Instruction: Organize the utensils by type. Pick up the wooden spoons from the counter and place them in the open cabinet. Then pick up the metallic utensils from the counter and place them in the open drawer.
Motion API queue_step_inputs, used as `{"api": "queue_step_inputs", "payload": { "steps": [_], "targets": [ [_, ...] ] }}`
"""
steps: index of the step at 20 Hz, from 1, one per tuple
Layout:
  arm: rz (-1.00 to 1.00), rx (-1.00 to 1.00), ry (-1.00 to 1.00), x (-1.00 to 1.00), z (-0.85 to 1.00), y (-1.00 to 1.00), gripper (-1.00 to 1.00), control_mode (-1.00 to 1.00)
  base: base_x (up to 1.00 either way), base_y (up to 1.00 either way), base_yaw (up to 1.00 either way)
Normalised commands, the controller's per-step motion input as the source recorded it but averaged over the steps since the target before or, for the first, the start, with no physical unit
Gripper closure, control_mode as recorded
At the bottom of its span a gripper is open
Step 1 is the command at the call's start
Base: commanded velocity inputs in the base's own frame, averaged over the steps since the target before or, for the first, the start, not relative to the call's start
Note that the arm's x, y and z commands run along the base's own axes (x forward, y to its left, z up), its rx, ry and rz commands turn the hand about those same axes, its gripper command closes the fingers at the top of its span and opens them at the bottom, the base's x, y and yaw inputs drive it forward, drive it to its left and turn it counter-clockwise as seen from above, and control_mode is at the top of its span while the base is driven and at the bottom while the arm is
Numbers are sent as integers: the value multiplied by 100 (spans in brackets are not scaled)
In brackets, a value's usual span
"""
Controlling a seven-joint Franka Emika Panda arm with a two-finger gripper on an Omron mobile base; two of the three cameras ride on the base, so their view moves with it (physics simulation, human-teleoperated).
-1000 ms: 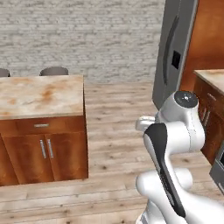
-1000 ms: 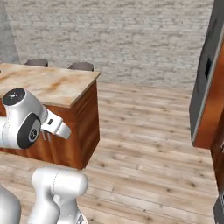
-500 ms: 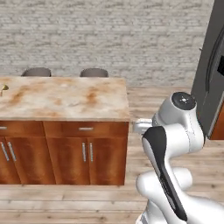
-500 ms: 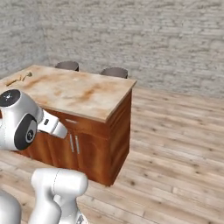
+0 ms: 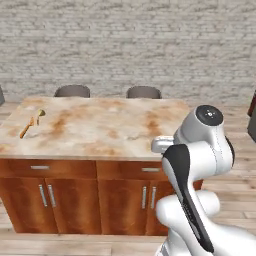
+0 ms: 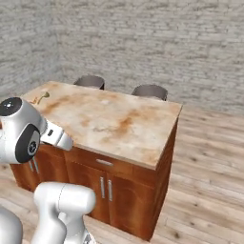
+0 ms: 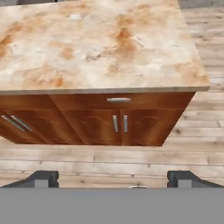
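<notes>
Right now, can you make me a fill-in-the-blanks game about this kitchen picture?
1. The wooden spoon lies on the marble-patterned island counter near its ____ end in the left base view.
2. Behind the island stand ____ grey stools.
3. The back wall is made of grey ____.
4. In the hand view, the gripper has its dark fingertips far apart, so it is ____.

Missing words: left; two; brick; open
</notes>
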Motion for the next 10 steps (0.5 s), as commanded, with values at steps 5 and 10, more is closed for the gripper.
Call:
{"api": "queue_step_inputs", "payload": {
  "steps": [5,10],
  "targets": [
    [0,0,0,0,0,0,-100,100,78,95,-1],
    [0,0,0,0,0,0,-100,100,72,100,0]
  ]
}}
